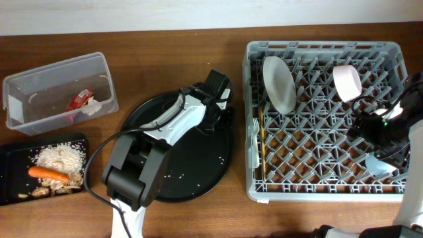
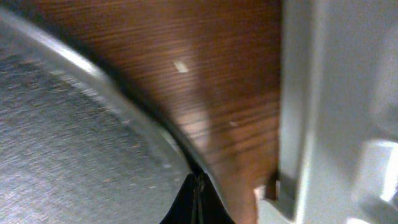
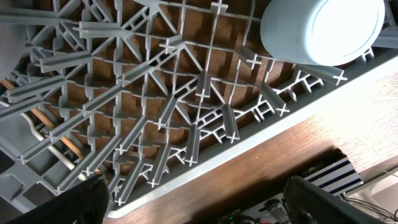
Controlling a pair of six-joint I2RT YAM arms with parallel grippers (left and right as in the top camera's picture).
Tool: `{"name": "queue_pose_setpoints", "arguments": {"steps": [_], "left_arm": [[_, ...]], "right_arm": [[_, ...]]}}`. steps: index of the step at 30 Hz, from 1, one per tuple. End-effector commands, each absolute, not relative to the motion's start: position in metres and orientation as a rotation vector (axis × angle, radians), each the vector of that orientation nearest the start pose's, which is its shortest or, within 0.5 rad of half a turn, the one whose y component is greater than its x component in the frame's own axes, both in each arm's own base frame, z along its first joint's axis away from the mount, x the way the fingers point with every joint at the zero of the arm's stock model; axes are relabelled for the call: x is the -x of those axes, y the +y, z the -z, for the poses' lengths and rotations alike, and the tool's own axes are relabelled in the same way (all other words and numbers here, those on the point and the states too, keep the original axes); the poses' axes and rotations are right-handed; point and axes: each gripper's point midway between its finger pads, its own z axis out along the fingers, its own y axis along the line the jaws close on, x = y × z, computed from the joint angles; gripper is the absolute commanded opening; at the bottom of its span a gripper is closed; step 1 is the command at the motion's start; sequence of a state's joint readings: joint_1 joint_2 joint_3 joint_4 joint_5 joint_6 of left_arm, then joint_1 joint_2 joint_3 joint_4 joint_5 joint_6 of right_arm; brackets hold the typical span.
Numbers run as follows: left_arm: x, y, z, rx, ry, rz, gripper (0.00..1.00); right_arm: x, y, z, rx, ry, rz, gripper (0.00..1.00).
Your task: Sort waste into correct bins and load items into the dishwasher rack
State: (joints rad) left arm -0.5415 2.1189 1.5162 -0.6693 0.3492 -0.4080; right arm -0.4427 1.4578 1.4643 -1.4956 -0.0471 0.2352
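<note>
A large black round plate (image 1: 192,165) lies on the table with a few rice grains on it. My left gripper (image 1: 223,106) is at its far right rim, next to the grey dishwasher rack (image 1: 324,49). In the left wrist view the fingers (image 2: 198,199) are shut just over the plate's rim (image 2: 93,143). My right gripper (image 1: 380,142) is open and empty over the right side of the rack, and its fingers (image 3: 199,199) are spread wide above the rack's edge (image 3: 249,146). A pale cup (image 3: 323,28) sits in the rack close by.
The rack holds an upright white plate (image 1: 279,82), a pink-white cup (image 1: 347,82) and cutlery (image 1: 259,142) at its left. A clear bin (image 1: 39,82) with a red wrapper (image 1: 79,100) stands far left. A black tray (image 1: 10,175) holds rice and a carrot (image 1: 47,174).
</note>
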Motion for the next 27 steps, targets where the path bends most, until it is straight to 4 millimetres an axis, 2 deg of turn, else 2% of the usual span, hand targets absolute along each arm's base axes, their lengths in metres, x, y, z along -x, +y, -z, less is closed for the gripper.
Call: {"name": "queue_pose_setpoints", "arguments": {"steps": [1,4,5,6,7,8,9,11,12,13,14,16,17,20,22,24,27], "left_arm": [[-0.367,-0.295,-0.040,-0.401,2.895,0.771,0.01],[-0.376,-0.277,-0.047,-0.413,2.899,0.739,0.07],[-0.378,-0.262,-0.048,-0.412,2.920,0.661,0.09],[-0.383,-0.232,-0.051,-0.396,2.955,0.471,0.09],[-0.386,-0.218,-0.055,-0.386,2.965,0.391,0.09],[-0.387,-0.200,-0.066,-0.374,2.972,0.304,0.09],[-0.388,-0.175,-0.090,-0.319,2.973,0.207,0.09],[-0.389,-0.149,-0.119,-0.256,2.935,0.128,0.09],[-0.387,-0.128,-0.141,-0.207,2.901,0.063,0.09],[-0.384,-0.114,-0.153,-0.176,2.885,0.017,0.12],[-0.373,-0.085,-0.171,-0.095,2.882,-0.064,0.56],[-0.361,-0.061,-0.174,0.050,2.929,-0.087,0.79],[-0.355,-0.048,-0.172,0.123,2.960,-0.100,0.84],[-0.335,-0.009,-0.170,0.334,3.040,-0.123,0.87],[-0.318,0.013,-0.173,0.433,3.080,-0.141,0.86],[-0.311,0.019,-0.190,0.414,3.028,-0.129,0.86],[-0.305,0.018,-0.217,0.399,2.836,-0.086,0.86]], "right_arm": [[-0.235,-0.103,-0.196,-1.010,2.870,-0.059,0.93],[-0.235,-0.103,-0.196,-1.010,2.870,-0.059,0.93],[-0.235,-0.102,-0.196,-1.009,2.870,-0.059,0.93],[-0.235,-0.102,-0.196,-1.010,2.871,-0.059,0.93],[-0.234,-0.102,-0.196,-1.010,2.872,-0.059,0.93],[-0.234,-0.102,-0.196,-1.010,2.873,-0.060,0.93],[-0.234,-0.102,-0.196,-1.011,2.876,-0.061,0.98],[-0.234,-0.098,-0.196,-0.977,2.889,-0.090,0.99],[-0.242,-0.084,-0.198,-0.845,2.900,-0.226,0.99],[-0.251,-0.067,-0.202,-0.692,2.892,-0.371,0.99],[-0.264,-0.031,-0.211,-0.388,2.869,-0.557,0.99],[-0.266,-0.013,-0.208,-0.254,2.913,-0.505,0.99],[-0.266,-0.002,-0.206,-0.167,2.937,-0.462,0.99],[-0.269,0.007,-0.200,-0.131,2.979,-0.270,0.99],[-0.265,0.011,-0.201,-0.158,2.990,-0.224,0.99],[-0.265,0.011,-0.213,-0.144,2.929,-0.214,0.99],[-0.264,0.006,-0.249,-0.124,2.737,-0.159,0.99]]}}
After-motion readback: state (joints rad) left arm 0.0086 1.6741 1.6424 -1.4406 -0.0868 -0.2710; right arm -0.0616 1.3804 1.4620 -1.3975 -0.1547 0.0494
